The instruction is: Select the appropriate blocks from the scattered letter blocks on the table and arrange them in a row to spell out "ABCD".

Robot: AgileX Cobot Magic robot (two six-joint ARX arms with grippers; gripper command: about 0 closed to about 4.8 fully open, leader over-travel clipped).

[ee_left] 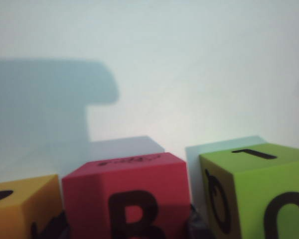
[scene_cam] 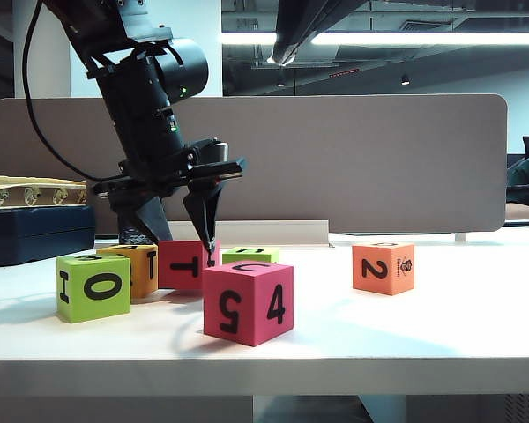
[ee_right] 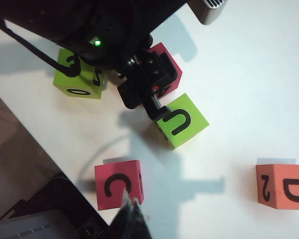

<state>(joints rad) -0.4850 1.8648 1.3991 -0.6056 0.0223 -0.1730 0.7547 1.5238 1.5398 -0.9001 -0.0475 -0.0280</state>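
Observation:
My left gripper (scene_cam: pixel 187 251) reaches down over the red T cube (scene_cam: pixel 183 267), one finger on each side. In the left wrist view the same cube (ee_left: pixel 124 194) shows a B, with dark fingertips (ee_left: pixel 50 228) pressed to both flanks while it is held a little above the table (scene_cam: pixel 458 317). Beside it stand the yellow-orange cube (scene_cam: pixel 139 269) and the lime 0 cube (scene_cam: pixel 93 286). Nearer the front is the red 5/4 cube (scene_cam: pixel 249 302), a lime cube (scene_cam: pixel 249 256) sits behind, and the orange 2 cube (scene_cam: pixel 383 268) is far right. High above the table, my right gripper (ee_right: pixel 132 214) is shut and empty.
A grey divider panel (scene_cam: pixel 335 159) closes off the back. A dark box (scene_cam: pixel 35 231) with a cream object (scene_cam: pixel 31 191) sits at the far left. From above, the lime U cube (ee_right: pixel 182 121), red C cube (ee_right: pixel 118 185) and orange D cube (ee_right: pixel 284 191) stand apart.

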